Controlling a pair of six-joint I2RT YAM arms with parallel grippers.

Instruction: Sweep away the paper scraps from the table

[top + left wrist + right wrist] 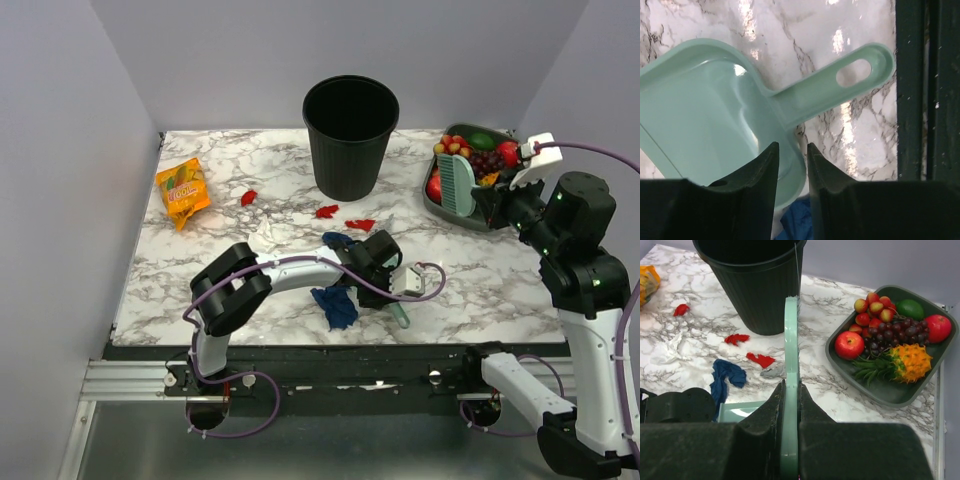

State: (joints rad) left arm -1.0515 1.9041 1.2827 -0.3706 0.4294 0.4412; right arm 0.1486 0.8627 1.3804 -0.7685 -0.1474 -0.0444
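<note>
The left jaws [792, 150] stand a little apart astride the rim of a teal dustpan [705, 115], just where its handle [840, 85] begins. Only the left wrist view shows this, and even there one cannot tell whether the pads press the rim. A corner of blue paper [797, 220] shows below the jaws. From above, the wrist hides the pan and only the end of its handle sticks out.

The right jaws [790, 390] are clenched on a teal brush [791, 335]. The right wrist view shows it edge-on as a thin upright blade, while the top view shows its bristled face, held above a tray of fruit [890, 395] at the right of the table [480, 280].

The paper scraps [326, 210], three red bits along with white, grey and blue ones, lie apart on the table. Two red ones are in front of the black bin [350, 135] and one red one is to its left, toward the orange snack packet [182, 190]. The red bits appear in the top and right wrist views only.
</note>
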